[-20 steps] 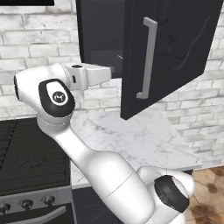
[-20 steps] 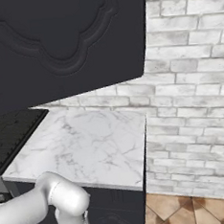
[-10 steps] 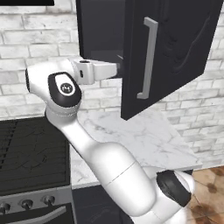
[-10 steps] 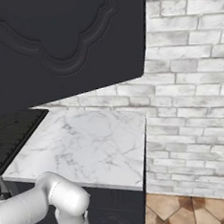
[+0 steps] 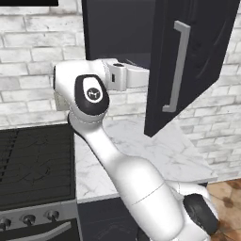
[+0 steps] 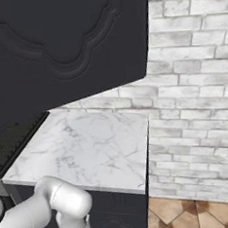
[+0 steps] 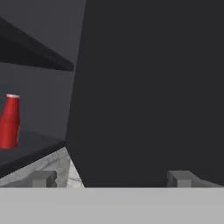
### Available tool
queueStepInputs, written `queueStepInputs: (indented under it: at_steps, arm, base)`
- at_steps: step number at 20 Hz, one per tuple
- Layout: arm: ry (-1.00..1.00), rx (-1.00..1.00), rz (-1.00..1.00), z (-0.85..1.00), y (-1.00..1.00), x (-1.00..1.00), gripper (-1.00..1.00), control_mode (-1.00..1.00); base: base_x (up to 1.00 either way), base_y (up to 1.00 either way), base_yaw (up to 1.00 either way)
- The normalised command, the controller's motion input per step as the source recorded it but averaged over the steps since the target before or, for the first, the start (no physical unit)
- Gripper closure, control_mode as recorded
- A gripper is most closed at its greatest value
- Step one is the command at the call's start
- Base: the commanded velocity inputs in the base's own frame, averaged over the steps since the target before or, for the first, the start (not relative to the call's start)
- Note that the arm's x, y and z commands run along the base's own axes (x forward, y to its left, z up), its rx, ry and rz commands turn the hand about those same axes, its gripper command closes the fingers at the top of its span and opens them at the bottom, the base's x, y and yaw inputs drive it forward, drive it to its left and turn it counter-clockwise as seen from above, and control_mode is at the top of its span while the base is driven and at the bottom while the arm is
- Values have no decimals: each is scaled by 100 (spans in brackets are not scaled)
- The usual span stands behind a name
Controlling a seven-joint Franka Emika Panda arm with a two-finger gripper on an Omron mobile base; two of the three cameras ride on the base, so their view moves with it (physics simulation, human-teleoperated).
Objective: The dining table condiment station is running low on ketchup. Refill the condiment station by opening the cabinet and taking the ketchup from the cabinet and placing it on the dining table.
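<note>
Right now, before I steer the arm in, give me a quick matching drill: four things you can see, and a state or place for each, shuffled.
Things:
1. ketchup
2. cabinet door
3. gripper
4. stove

States:
A. swung open
B. upright on the cabinet's bottom shelf
C. left of the marble counter
D. open, holding nothing

Pairs: 1-B, 2-A, 3-D, 4-C

The open cabinet (image 7: 144,87) door blocks the right; ketchup (image 7: 9,122) side clear.
</note>
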Motion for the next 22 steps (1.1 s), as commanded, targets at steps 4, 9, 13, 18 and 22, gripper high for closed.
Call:
queueStepInputs:
  at_steps: [4,9,13,18,22]
  arm:
    - [0,6,-14,24,-100,-91,-100,-100]
    - [0,7,-14,28,-100,-92,-100,-100]
    - [-4,8,-13,30,-100,-92,-100,-100]
    - [-7,8,-11,27,-100,-93,-100,-100]
    - [-11,6,-7,16,-99,-94,-100,-100]
  base:
    - [0,0,0]
    - [0,0,0]
    - [0,0,0]
    - [0,0,0]
    - [0,0,0]
